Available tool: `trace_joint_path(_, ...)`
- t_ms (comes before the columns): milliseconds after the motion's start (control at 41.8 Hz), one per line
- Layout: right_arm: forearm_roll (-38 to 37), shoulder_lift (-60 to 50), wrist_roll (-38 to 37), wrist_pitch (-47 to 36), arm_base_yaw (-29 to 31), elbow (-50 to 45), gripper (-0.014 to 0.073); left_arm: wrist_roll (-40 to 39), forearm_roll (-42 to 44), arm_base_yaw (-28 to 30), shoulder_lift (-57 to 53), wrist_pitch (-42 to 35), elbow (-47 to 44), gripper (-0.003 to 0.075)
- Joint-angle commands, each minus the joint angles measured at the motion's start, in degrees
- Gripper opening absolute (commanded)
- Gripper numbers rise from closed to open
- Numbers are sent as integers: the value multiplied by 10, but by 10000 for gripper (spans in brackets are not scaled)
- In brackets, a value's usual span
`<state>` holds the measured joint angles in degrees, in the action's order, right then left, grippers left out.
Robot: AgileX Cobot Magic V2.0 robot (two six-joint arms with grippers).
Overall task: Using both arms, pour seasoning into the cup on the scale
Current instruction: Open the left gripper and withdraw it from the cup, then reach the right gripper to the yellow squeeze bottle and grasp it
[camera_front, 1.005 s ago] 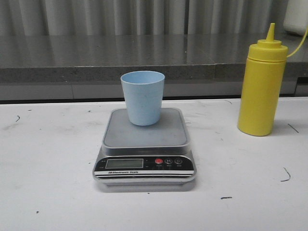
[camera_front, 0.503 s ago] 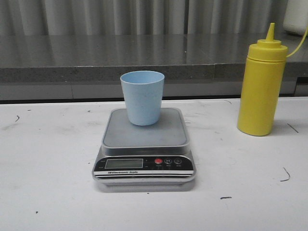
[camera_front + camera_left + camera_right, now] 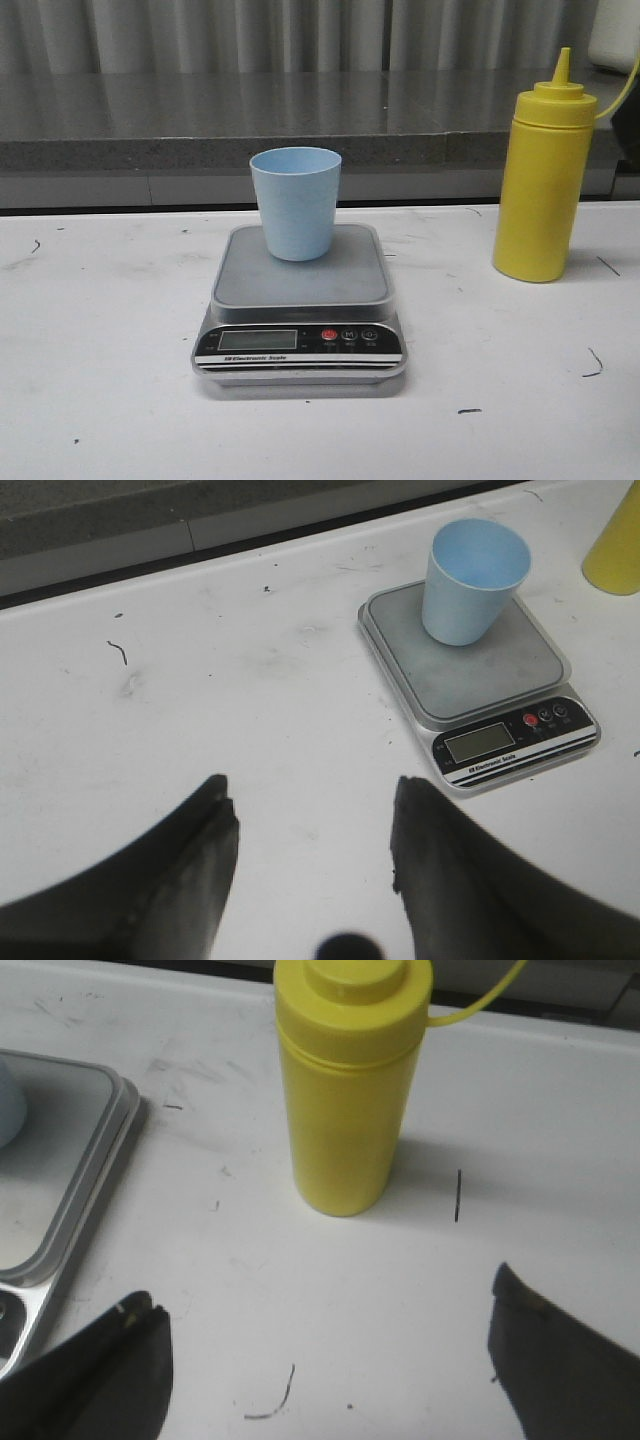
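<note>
Right tool: the right tool (image 3: 320, 1360) is spread wide and holds nothing; it hangs over the worktop (image 3: 560, 1110), with the bottle straight ahead between its 2 fingers.
Left tool: the left tool (image 3: 312, 825) is only partly open and holds nothing, well apart from the scale.
Seasoning bottle: the seasoning bottle (image 3: 545, 170) stands upright on the worktop, to the right of the scale, not touching it.
Handling: probably soft plastic, smooth and a little slippery; a hard squeeze could push seasoning out of the nozzle.
Where to hold: around the middle of the round body, below the cap, with moderate force.
Cup: the cup (image 3: 296, 202) stands on the back part of the scale (image 3: 300, 290); it looks light and easy to tip.
</note>
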<state>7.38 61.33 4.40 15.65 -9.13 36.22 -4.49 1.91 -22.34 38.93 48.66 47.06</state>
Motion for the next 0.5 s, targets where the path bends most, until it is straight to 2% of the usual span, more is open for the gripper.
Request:
trace_joint_path(0, 15, 34, 7, -138, -8, -14, 654, -4, 0, 3, -1, -42, 14, 355)
trace_joint_path(192, 23, 137, -4, -323, -20, -51, 654, -4, 0, 3, -1, -42, 14, 355)
trace_joint_path(479, 11, 274, -75, -516, -20, -51, 654, -4, 0, 3, -1, -42, 14, 355)
